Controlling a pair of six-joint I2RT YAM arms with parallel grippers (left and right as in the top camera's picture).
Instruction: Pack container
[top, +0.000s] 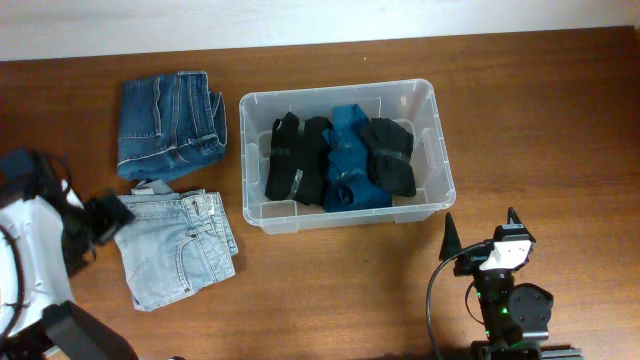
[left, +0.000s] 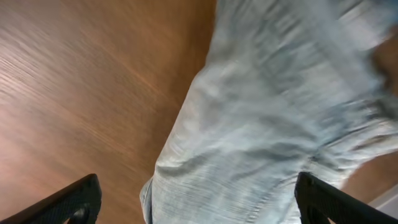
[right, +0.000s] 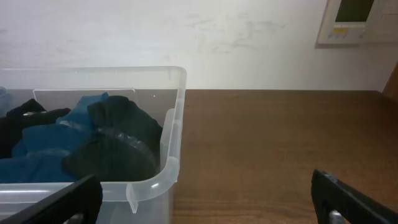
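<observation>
The clear plastic container (top: 436, 140) stands at the table's middle and holds folded black and blue clothes (top: 340, 158). Its near right corner shows in the right wrist view (right: 166, 171). Light blue folded jeans (top: 178, 245) lie left of it, with dark blue jeans (top: 170, 125) behind them. My left gripper (top: 112, 218) is open at the light jeans' left edge; in the left wrist view the light jeans (left: 273, 124) fill the space between its spread fingers (left: 198, 202). My right gripper (top: 482, 232) is open and empty, just in front of the container's right corner (right: 208, 199).
The wooden table runs bare right of the container (right: 280, 137). A pale wall stands behind the table, with a white wall panel (right: 360, 22) at its right.
</observation>
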